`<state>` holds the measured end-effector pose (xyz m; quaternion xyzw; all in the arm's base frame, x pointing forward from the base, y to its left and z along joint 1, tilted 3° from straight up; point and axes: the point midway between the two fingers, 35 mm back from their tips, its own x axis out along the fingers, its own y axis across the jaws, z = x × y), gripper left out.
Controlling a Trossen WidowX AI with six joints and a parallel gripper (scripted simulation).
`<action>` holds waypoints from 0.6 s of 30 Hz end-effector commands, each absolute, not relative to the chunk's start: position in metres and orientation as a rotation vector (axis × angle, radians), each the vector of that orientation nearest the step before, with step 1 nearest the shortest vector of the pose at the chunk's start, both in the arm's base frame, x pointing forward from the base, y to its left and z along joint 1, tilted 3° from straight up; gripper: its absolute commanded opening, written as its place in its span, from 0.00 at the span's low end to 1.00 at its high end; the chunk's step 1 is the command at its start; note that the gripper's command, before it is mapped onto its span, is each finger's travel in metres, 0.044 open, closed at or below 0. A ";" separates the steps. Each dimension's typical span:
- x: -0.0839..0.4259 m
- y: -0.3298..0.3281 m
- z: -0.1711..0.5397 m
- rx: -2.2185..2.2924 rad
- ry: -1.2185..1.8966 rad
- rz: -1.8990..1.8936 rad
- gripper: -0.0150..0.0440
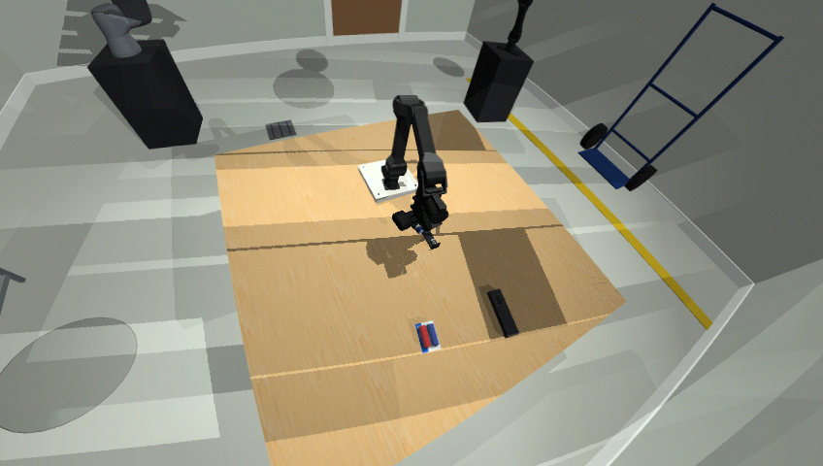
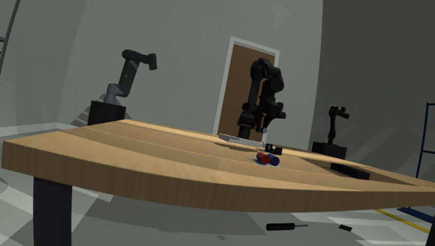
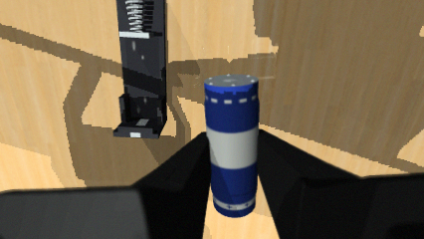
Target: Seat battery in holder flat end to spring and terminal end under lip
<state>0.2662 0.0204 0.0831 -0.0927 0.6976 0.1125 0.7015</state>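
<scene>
Wrist view shows one battery, a smooth cylinder with blue ends and a grey band in the middle, and dashed white rings near both ends. It stands between the two black fingers of the hand, which is closed on it at a narrow opening, and it is held above the surface. To the left and farther away lies one holder, a long black open tray with a coil spring at its far end and a low lip at its near end. The battery does not touch the holder.

From the top there is one arm on a white square base plate, and the holder is just beside the hand. The surface is pale wood with visible grain. Nearer on it lie two short cylinders, one red and one blue, side by side on a small blue mat. To the right of them lies one flat black bar.
</scene>
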 end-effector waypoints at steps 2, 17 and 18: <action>0.274 0.055 0.086 -0.152 1.564 0.202 0.38; 0.274 0.086 0.079 -0.115 1.622 0.154 0.38; 0.274 0.086 0.077 -0.118 1.638 0.154 0.38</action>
